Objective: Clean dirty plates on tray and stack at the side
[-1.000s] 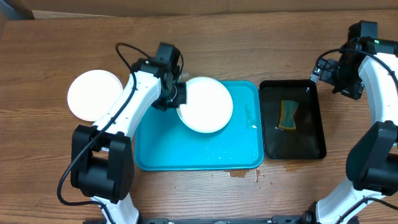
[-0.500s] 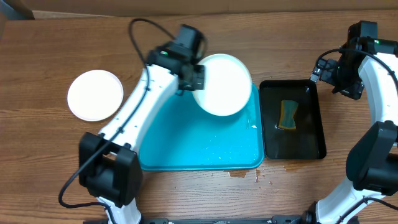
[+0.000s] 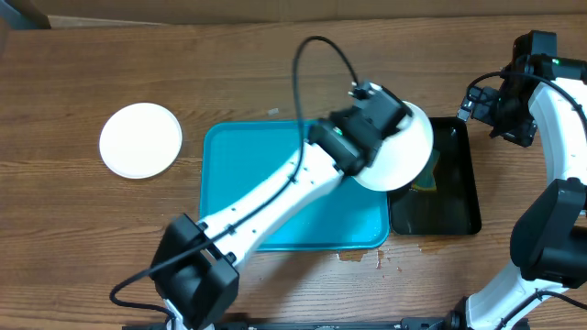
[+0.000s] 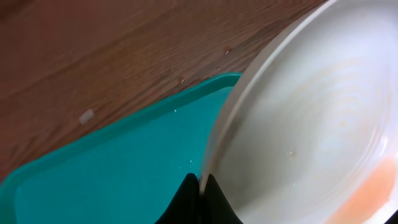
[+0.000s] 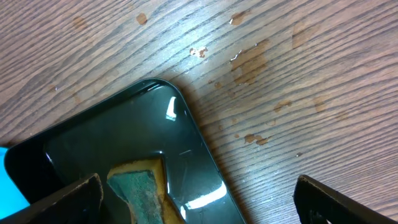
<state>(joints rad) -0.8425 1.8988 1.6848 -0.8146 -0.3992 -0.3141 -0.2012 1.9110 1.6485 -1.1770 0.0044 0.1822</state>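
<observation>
Left end effector (image 4: 199,182): fingers pinched tight on the rim of a round white plate (image 3: 408,151). The grip sits at the plate's edge and the dish extends away from the fingers. The wrist view shows a faint orange smear (image 4: 373,186) on the plate's face near the far side; the rest of the face looks pale and clean.

The held plate is in the air, clear of the large turquoise-blue rectangular plastic tray (image 3: 234,160). From overhead it overlaps that tray's right rim and the left part of the narrow black tray (image 3: 475,183) beside it. It seems slightly tilted; how far, I cannot tell.

The left arm reaches diagonally across the turquoise tray from the near left. Small droplets speckle the tray floor.

Right end effector (image 5: 202,202): jaws spread wide, holding nothing. It hangs above the far corner of the black tray. In that tray lies a yellow-and-green sponge (image 5: 140,186), sitting in a glossy film of liquid.

A second round white plate (image 3: 140,139) lies flat on the brown wooden surface (image 3: 275,73), left of the turquoise tray and apart from it.

There is a small wet patch (image 3: 353,257) on the surface just by the turquoise tray's near right corner.
</observation>
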